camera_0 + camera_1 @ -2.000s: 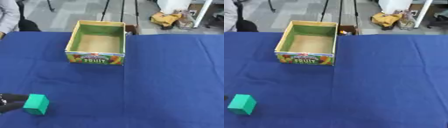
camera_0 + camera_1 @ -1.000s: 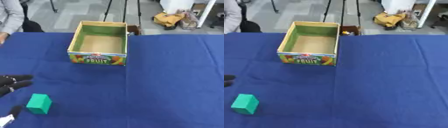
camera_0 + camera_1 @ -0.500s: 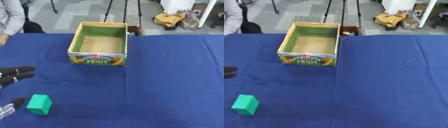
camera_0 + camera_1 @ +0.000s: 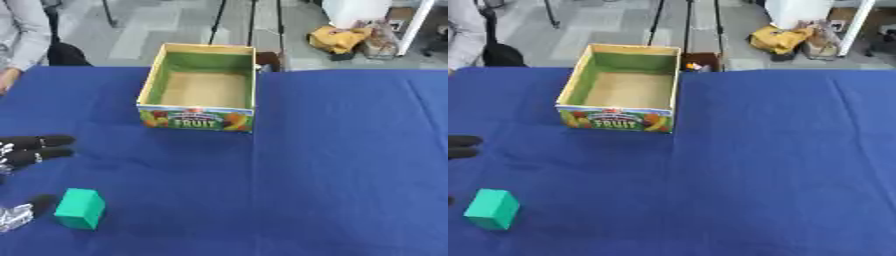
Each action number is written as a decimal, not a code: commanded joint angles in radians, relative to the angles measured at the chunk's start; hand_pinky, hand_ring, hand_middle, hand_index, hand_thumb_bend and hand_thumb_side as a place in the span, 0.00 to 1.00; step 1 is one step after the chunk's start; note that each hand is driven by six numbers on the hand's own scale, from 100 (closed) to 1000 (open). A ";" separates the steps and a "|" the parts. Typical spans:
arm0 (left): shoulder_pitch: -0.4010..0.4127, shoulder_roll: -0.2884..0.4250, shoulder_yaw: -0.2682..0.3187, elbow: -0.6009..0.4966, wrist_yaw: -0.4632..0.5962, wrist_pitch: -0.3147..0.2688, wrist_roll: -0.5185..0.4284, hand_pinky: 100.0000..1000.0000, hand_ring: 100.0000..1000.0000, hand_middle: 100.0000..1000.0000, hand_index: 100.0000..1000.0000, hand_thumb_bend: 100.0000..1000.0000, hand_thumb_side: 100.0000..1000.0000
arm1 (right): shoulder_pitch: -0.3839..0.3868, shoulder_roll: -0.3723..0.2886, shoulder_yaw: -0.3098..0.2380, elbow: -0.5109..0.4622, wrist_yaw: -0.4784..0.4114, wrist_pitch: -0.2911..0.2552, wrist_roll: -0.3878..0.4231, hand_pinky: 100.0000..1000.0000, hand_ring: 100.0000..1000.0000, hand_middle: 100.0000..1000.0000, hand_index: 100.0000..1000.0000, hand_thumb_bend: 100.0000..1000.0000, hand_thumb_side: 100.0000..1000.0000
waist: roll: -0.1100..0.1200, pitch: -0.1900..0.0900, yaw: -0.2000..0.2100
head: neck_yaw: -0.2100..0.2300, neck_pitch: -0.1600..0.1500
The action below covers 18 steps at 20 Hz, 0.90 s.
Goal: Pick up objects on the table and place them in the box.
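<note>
A table covered with a blue cloth (image 4: 350, 165) is seen from above. A cardboard box (image 4: 201, 86) with a green inner lining and a fruit print on its near wall is placed at about 11 o'clock from the middle of the table, toward the far edge. The box stands upright with its top open, and only its bare floor is seen inside.

A green block (image 4: 80, 208) is found at about 8 o'clock from the middle of the table, near the left edge and well apart from the box. It rests on the cloth, turned slightly askew.

The left hand (image 4: 31, 149) is seen at the left border, at about 9 o'clock. Its black fingers are held straight and spread wide, pointing toward 3 o'clock, and nothing is held in them. The thumb (image 4: 26, 210) is seen lower down, at about 8 o'clock, its black tip just beside the left face of the block; whether it touches the block cannot be told. The block therefore lies just beyond the thumb's tip, not in the wide gap between the fingers above and the thumb below.

The right hand is not seen in either view.

A person's grey sleeve (image 4: 22, 30) is visible at the far left corner, at about 11 o'clock, away from the box and the block.
</note>
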 commanded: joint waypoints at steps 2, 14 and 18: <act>-0.029 0.057 -0.005 0.038 0.032 -0.016 -0.074 0.89 0.96 1.00 1.00 0.04 0.82 | -0.007 -0.020 -0.004 -0.020 -0.005 -0.001 0.002 0.83 0.88 0.44 0.83 0.00 0.76 | 0.003 -0.014 -0.001 | 0.007 -0.011; -0.083 0.089 -0.064 0.118 -0.043 -0.073 -0.124 0.88 0.97 0.99 1.00 0.38 1.00 | -0.005 -0.017 -0.004 -0.020 -0.007 0.001 0.004 0.83 0.89 0.43 0.82 0.00 0.75 | 0.003 -0.012 -0.008 | 0.019 -0.018; -0.102 0.090 -0.087 0.145 -0.063 -0.092 -0.146 0.87 0.96 0.98 1.00 0.39 1.00 | -0.005 -0.015 -0.004 -0.020 -0.009 0.002 0.004 0.83 0.89 0.43 0.82 0.00 0.74 | 0.002 -0.011 -0.011 | 0.023 -0.019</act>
